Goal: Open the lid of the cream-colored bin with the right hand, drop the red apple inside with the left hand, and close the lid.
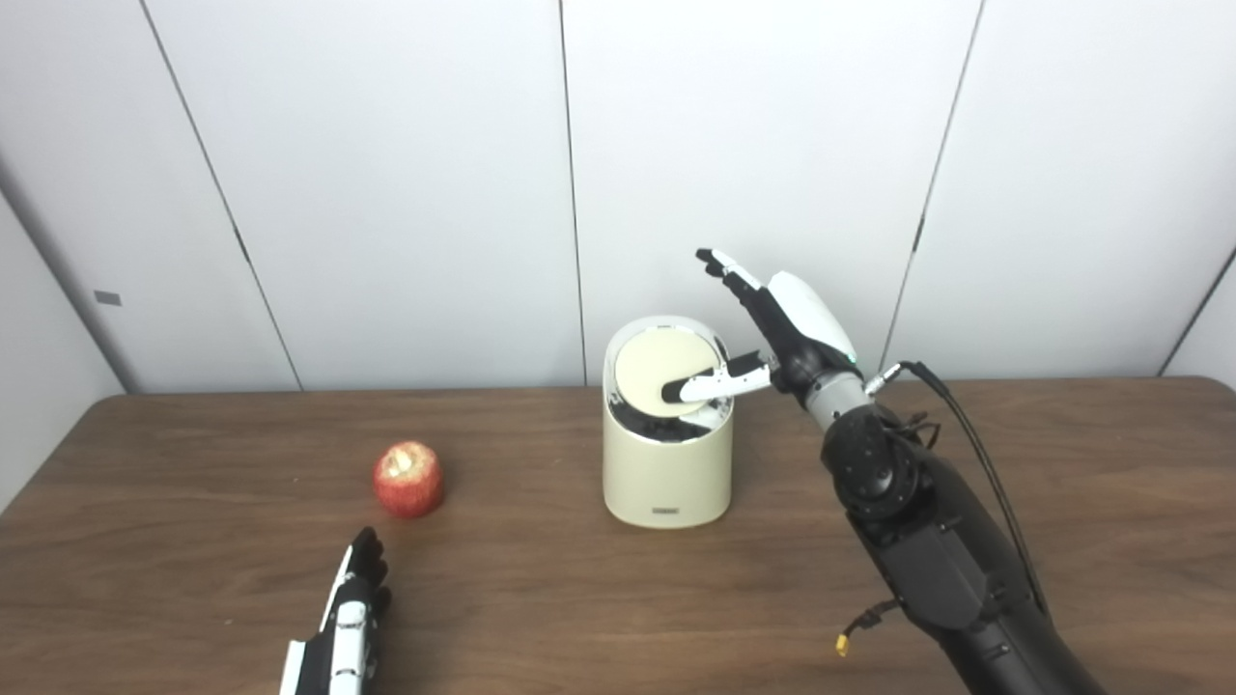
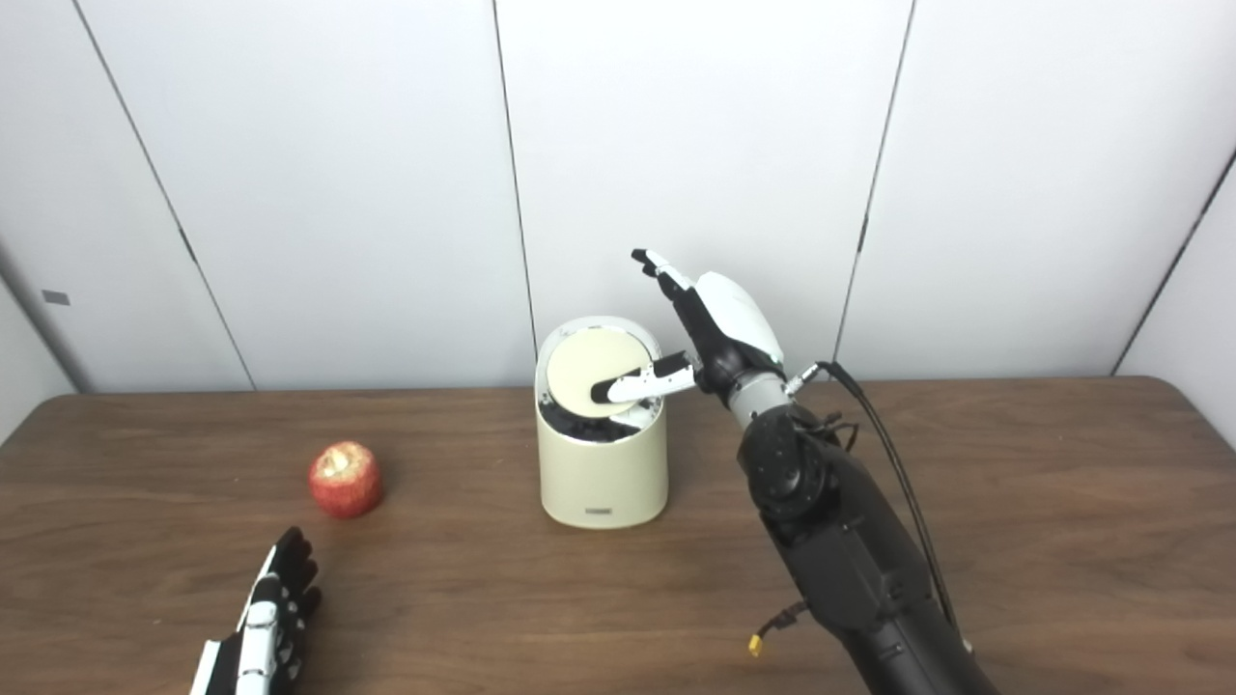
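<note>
at the near left of the worktop (image 1: 193, 579) the left robot hand (image 1: 348, 618) hovers with fingers extended, holding nothing, the red apple (image 1: 409, 479) just beyond it. at centre stands the cream-colored bin (image 1: 666, 463), its lid (image 1: 660, 372) tilted with a dark gap in front. the right robot hand (image 1: 772, 333) is spread wide, thumb pressing the lid, gripping nothing.

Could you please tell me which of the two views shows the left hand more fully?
The right eye view: the left hand hovers open above the table, short of the apple, with more of its back showing. In the left eye view the same hand sits just as low, but less of it clears the bottom edge.
</note>
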Tool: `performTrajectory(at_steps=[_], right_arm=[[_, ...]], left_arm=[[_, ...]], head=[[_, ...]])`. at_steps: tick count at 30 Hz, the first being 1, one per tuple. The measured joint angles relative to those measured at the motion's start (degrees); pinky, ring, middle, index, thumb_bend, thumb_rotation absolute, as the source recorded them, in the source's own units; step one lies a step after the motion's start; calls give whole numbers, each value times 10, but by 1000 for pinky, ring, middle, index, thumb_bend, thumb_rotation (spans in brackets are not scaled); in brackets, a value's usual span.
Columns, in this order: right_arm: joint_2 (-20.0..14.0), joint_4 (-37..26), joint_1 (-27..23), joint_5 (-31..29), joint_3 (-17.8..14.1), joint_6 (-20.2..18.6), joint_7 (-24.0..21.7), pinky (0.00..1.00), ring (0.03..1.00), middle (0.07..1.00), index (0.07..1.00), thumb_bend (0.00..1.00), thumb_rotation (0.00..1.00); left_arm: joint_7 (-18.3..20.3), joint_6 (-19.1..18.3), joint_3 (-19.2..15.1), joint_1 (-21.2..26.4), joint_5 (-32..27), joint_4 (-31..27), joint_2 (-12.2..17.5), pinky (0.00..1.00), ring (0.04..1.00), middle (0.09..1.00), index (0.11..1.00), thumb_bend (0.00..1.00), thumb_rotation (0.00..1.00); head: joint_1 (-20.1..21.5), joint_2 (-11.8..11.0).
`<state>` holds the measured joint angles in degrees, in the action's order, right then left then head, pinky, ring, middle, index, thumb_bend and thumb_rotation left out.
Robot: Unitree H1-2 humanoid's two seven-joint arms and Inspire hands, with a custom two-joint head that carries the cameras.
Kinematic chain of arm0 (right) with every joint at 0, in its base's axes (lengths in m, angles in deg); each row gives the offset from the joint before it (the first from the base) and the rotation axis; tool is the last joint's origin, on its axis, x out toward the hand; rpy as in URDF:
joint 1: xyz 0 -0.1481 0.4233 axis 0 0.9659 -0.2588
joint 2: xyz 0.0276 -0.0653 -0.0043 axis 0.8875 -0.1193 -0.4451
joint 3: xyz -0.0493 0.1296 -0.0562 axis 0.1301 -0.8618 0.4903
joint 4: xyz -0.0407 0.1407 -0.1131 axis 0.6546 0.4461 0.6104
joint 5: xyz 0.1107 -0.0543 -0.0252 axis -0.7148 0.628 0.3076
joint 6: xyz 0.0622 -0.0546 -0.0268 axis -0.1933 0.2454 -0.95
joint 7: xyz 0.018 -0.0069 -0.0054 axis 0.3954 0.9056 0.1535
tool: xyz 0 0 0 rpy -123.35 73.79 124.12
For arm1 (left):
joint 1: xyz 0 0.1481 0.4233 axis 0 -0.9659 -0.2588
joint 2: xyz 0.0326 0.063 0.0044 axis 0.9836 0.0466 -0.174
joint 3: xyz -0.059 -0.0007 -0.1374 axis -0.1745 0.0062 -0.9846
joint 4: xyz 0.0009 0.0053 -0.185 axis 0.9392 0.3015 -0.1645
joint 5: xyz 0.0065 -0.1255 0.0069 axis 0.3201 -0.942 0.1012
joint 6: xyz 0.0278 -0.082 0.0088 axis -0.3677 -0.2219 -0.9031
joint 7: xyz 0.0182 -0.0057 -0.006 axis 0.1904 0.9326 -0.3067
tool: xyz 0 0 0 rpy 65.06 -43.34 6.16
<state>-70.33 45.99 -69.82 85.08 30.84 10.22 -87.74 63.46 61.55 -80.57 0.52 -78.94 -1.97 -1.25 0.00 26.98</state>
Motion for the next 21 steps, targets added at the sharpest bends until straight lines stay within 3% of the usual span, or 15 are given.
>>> performTrajectory(at_steps=[6, 12, 16, 21], right_arm=[[-30, -3, -28, 65, 51, 30, 11, 958, 955, 950, 949, 990, 143], [-33, -8, -29, 88, 59, 33, 14, 945, 952, 945, 941, 983, 176], [-25, -8, -17, 56, 31, 38, 10, 939, 949, 935, 936, 933, 229], [2, -45, 22, -24, -37, 20, -5, 808, 903, 926, 932, 870, 303]], left_arm=[[-6, 0, 6, 1, 2, 0, -1, 1000, 1000, 990, 1000, 401, 991], [-6, 3, 9, 2, 2, 3, -1, 1000, 1000, 990, 999, 407, 967], [-8, 14, 10, 2, 3, 4, -1, 1000, 1000, 988, 1000, 405, 963], [-10, 17, 12, 2, 7, 5, -2, 1000, 997, 987, 999, 399, 956]], head=[[-5, 1], [-6, 0], [-7, 0], [-8, 1]])
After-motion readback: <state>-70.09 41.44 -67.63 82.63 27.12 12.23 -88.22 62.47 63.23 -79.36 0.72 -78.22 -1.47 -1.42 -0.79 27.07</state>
